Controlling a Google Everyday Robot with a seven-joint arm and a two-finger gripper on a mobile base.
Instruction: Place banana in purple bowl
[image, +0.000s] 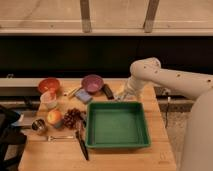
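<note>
Yellow-tan and slim, the banana (73, 91) lies flat on the wooden tabletop (160, 150), just left of the purple bowl (92, 82) and between it and the orange-red bowl (49, 85). Whether its tip touches the purple rim is too small to tell. The end effector (120, 95) hangs well above the table on the other side of the purple bowl, near the back edge of the green tray (117, 142). It is released and carries nothing. The main hazard, as I judge it, is the path. A straight sweep toward the fruit crosses a dark oblong object (108, 91), the purple bowl itself and a blue sponge (84, 96). A low pass could shove the bowl away or push the sponge into the banana. The fruit also sits low and narrow, so fingers coming down off its line may scrape the wood or pinch only one end. It could then pivot and drop on the lift. The pale cup (48, 99) and the orange-red bowl crowd the banana's left side, leaving little room for a spread finger there. The two bowls are alike in size, so a release over the wrong one is also possible. A banana dropped near the rim could tip out rather than settle inside.
</note>
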